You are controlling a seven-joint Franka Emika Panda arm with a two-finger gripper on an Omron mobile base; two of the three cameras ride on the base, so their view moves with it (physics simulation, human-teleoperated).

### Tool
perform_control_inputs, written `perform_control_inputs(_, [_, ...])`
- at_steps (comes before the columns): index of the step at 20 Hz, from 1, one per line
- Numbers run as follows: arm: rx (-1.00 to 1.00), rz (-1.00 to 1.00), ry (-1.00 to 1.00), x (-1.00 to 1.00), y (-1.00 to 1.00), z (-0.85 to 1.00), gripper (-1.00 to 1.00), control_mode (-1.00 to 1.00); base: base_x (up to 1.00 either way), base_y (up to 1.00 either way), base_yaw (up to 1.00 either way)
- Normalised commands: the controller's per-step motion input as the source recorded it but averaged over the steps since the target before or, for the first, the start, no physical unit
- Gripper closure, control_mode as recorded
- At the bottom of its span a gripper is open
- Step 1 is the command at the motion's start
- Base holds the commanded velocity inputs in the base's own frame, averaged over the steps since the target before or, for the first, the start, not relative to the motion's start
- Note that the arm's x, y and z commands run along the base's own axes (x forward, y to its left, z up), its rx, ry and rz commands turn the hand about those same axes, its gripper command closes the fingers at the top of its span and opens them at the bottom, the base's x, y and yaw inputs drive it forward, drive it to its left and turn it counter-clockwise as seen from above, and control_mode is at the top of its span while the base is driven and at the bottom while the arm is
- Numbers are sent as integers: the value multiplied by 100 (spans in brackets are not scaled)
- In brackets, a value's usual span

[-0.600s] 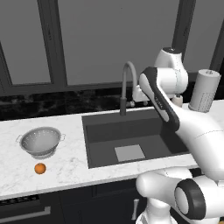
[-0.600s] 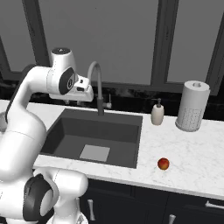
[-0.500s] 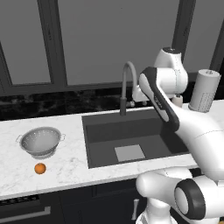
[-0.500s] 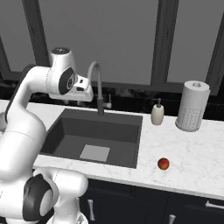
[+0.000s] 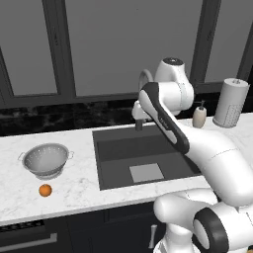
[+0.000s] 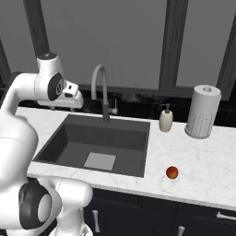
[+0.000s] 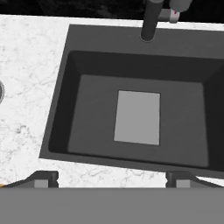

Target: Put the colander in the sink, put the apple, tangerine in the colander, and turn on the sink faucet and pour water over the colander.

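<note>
The silver-grey colander [image 5: 46, 159] stands on the white counter left of the sink [image 5: 118, 148], and its rim shows at the hand view's left edge [image 7: 1, 92]. The orange tangerine [image 5: 45, 190] lies just in front of it. The red apple [image 6: 172, 172] lies on the counter right of the sink [image 6: 138, 152]. The gooseneck faucet [image 6: 102, 87] rises behind the basin. My gripper [image 7: 111, 178] is open and holds nothing. It hangs high over the sink and looks down into the basin. In the right base view the gripper [image 6: 68, 99] is above the sink's left rim.
A white perforated paper-towel cylinder [image 6: 203, 110] and a soap dispenser [image 6: 166, 120] stand at the back right of the counter. Dark windows and a black backsplash close off the rear. The counter's front edge drops to dark cabinets.
The arm has swung left, carrying the hand from near the faucet toward the sink's left side. The jaws stay open; colander and fruits have not moved.
</note>
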Motion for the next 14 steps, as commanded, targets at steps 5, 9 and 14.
perform_control_inputs(5, [0,0,0,2,51,0,-100,-100,0,0,0])
perform_control_inputs(9, [0,0,0,9,41,0,-100,-100,0,0,0])
perform_control_inputs(14, [1,0,0,17,37,0,-100,-100,0,0,0])
